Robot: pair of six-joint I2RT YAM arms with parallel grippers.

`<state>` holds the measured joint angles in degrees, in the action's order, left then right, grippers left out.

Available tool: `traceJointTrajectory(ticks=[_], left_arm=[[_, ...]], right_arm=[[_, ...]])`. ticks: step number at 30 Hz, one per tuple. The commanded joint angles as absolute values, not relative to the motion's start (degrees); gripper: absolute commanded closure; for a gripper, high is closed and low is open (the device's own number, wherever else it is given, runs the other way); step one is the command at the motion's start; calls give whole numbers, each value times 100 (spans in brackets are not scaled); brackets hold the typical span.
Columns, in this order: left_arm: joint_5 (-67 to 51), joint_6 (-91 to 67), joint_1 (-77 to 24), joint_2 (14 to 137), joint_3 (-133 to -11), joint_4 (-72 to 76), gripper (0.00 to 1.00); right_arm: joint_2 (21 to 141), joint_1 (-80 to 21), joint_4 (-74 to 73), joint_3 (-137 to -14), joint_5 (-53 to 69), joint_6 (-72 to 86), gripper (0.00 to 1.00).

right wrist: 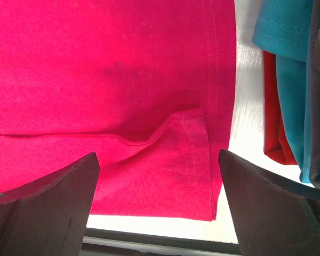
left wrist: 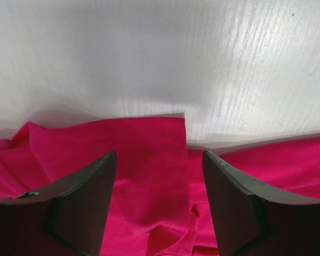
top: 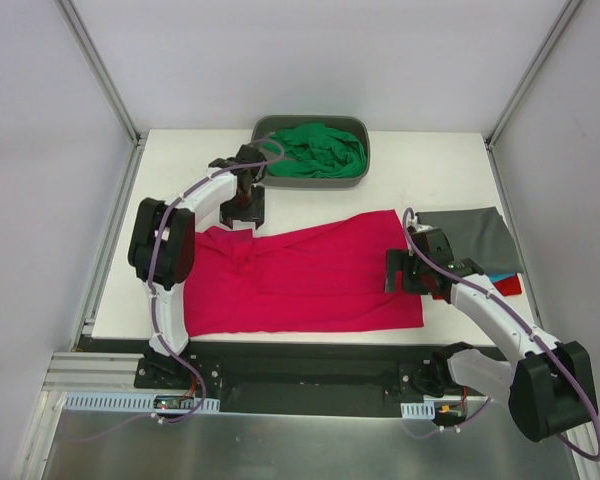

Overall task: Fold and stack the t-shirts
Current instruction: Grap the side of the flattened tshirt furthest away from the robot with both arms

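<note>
A crimson-pink t-shirt (top: 310,275) lies spread across the white table. Its sleeve (left wrist: 149,160) lies bunched at the back left, and my left gripper (top: 245,215) hovers over it, open (left wrist: 160,202), with the fabric below the gap between the fingers. My right gripper (top: 405,272) stands wide open (right wrist: 157,208) over the shirt's near right hem corner (right wrist: 194,176). A bright green t-shirt (top: 325,150) lies crumpled in the grey tub. At the right, a dark grey t-shirt (top: 470,240) tops a pile, with a teal one (right wrist: 288,53) and a red one (right wrist: 274,138) beneath.
The grey tub (top: 315,182) stands at the table's back edge, just right of my left gripper. The table's front edge (right wrist: 149,234) runs close below the pink shirt's hem. Metal frame posts (top: 100,70) rise at the back corners.
</note>
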<state>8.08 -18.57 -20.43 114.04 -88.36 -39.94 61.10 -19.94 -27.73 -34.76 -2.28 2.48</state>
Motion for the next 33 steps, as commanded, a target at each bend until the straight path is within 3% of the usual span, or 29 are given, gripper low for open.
traceJointTrajectory(ticks=[1, 7, 15, 20, 22, 33], left_arm=[[562, -1740, -1986, 11592, -9105, -4184, 38], [747, -1828, -1978, 12014, -9246, -4175, 52], [572, -1916, -1978, 11997, -8948, -4166, 55], [527, -1978, -2048, 11901, -8772, -4166, 80], [693, -2073, -2057, 11839, -8754, -4175, 100], [2311, -2505, -2057, 10241, -8412, -3763, 100]], right_arm=[[6056, -1951, -2725, -3437, -202, 185, 4], [6047, -1942, -2707, -3410, -202, 185, 4], [6082, -1951, -2698, -3419, -211, 202, 4], [6100, -1942, -2698, -3410, -211, 202, 4], [6091, -1951, -2689, -3410, -237, 211, 4], [6126, -1951, -2663, -3401, -211, 211, 4]])
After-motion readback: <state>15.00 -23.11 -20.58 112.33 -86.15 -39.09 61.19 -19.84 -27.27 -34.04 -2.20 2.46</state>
